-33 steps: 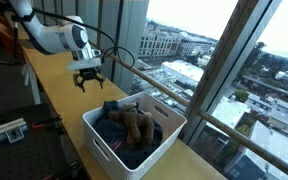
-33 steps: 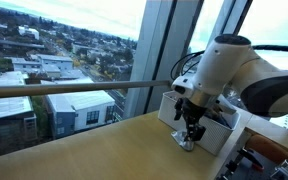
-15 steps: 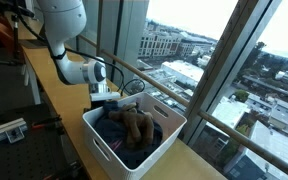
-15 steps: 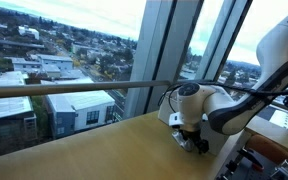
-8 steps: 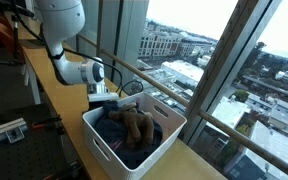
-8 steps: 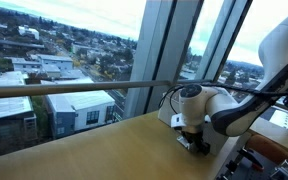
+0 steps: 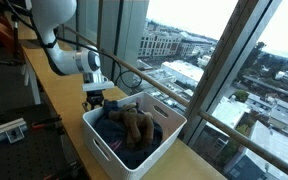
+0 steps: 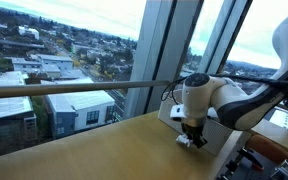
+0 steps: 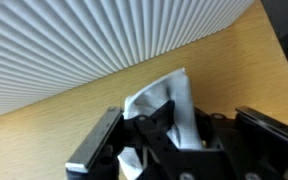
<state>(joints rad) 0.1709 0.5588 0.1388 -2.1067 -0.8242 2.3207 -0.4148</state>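
My gripper (image 7: 92,101) is down at the wooden table (image 7: 54,110), right beside the white bin (image 7: 105,150). In the wrist view a crumpled white cloth (image 9: 172,98) stands up between the dark jaws of the gripper (image 9: 174,138), which are shut on it. An exterior view shows the gripper (image 8: 192,138) with a bit of the white cloth (image 8: 186,141) at its tip on the table top. The ribbed white wall of the bin (image 9: 84,40) fills the top of the wrist view.
The bin holds a heap of dark clothes and a brown stuffed toy. Tall windows with a handrail (image 8: 74,89) run along the table's far edge. A corner of the bin (image 8: 168,112) shows behind the arm. A metal piece (image 7: 4,130) lies on the black surface beside the table.
The jaws have closed from wide open onto the white cloth. The arm has moved sideways and come down beside the bin.
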